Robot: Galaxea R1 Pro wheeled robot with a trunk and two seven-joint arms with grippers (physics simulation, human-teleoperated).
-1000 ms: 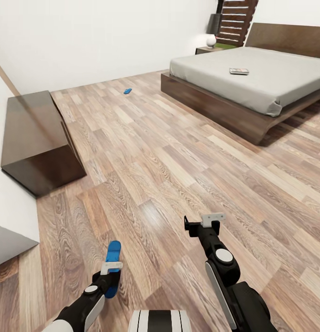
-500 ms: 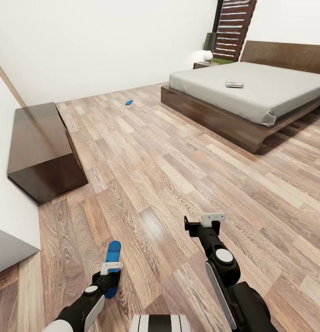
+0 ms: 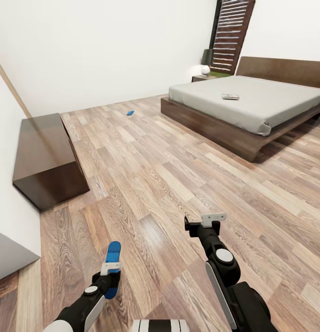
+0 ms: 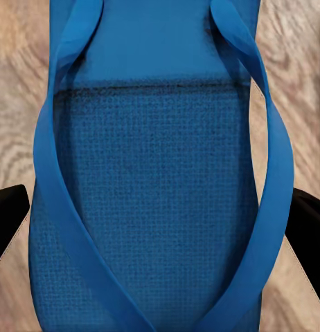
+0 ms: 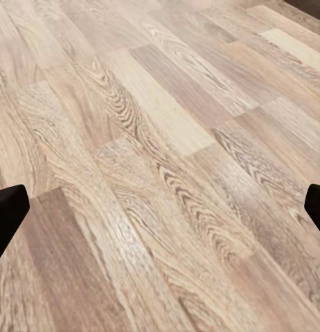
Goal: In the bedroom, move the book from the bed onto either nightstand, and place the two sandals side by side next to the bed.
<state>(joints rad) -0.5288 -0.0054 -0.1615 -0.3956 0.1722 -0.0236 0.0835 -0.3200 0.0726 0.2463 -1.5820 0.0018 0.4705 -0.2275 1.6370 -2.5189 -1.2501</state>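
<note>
My left gripper [image 3: 111,268] is shut on a bright-blue sandal [image 3: 112,258], held low over the wood floor; up close, the sandal [image 4: 156,200] with its straps lies between the dark fingers [image 4: 7,225]. The other sandal [image 3: 130,112] lies far off on the floor near the white wall. The book [image 3: 230,97] rests on the grey mattress of the bed [image 3: 210,122] at the right. A nightstand [image 3: 200,78] stands beyond the bed by the window. My right gripper [image 3: 202,224] is open and empty above bare planks, its fingertips [image 5: 7,214] wide apart.
A long dark-brown cabinet [image 3: 44,157] stands against the left wall. A grey ledge [image 3: 7,244] juts in at the lower left. A white lamp [image 3: 205,70] sits on the nightstand. Wide open floor [image 3: 178,175] stretches between me and the bed.
The whole head view has shifted: the bed, book and far sandal now sit lower and smaller in the picture, so the camera moved. Both arms keep their pose, sandal still held.
</note>
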